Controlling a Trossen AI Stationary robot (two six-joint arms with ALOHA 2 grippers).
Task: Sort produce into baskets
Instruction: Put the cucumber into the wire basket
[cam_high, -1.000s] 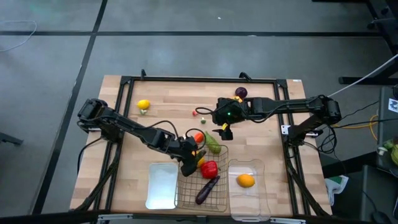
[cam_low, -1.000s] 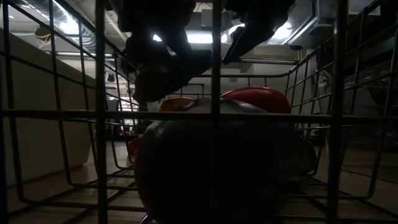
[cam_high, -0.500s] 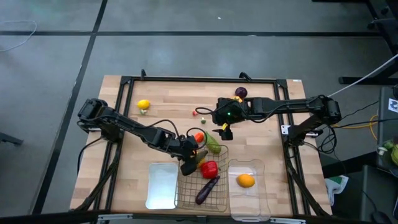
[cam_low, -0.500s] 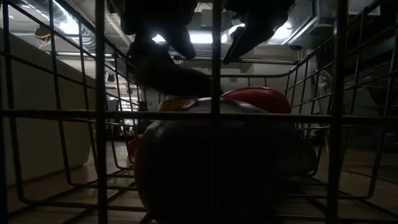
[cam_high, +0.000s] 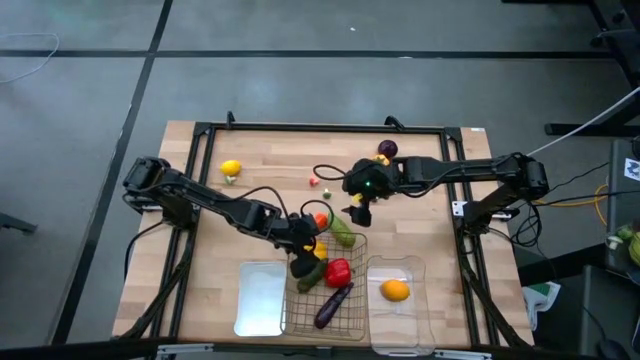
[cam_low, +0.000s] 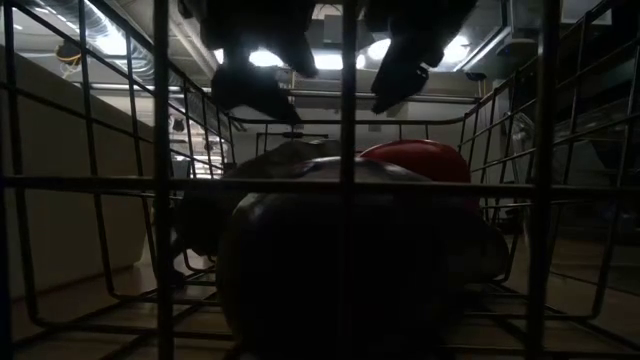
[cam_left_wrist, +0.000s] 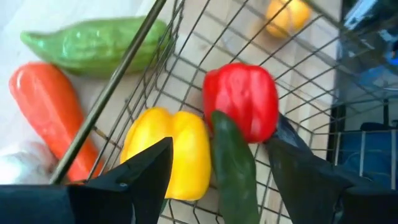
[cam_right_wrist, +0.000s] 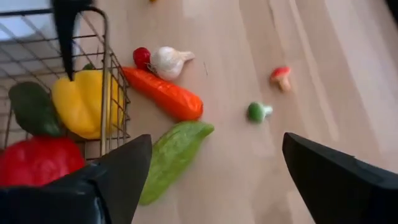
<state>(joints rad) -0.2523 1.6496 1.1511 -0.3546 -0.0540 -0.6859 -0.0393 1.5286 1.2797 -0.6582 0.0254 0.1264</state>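
Observation:
My left gripper (cam_high: 305, 252) hangs open and empty over the far left corner of the wire-mesh basket (cam_high: 352, 322). In the left wrist view its fingers stand above a yellow pepper (cam_left_wrist: 168, 155), a dark green cucumber (cam_left_wrist: 233, 162) and a red pepper (cam_left_wrist: 242, 99), all lying in the basket. A purple eggplant (cam_high: 333, 305) lies there too. My right gripper (cam_high: 355, 210) is open and empty, above the table just beyond a light green cucumber (cam_right_wrist: 171, 152) and a carrot (cam_right_wrist: 165, 93), which lie on the wood outside the basket's far wall.
A white tray (cam_high: 245, 305) stands left of the basket. A clear bin (cam_high: 415, 325) on its right holds an orange fruit (cam_high: 396, 290). A lemon (cam_high: 231, 168), a purple item (cam_high: 387, 149), garlic (cam_right_wrist: 166, 60), a mushroom (cam_right_wrist: 281, 76) and small pieces lie on the far wood.
My left gripper has let go of the dark green cucumber, which has dropped into the basket and now lies between the yellow and red peppers. The gripper has risen slightly and drawn back toward the far edge.

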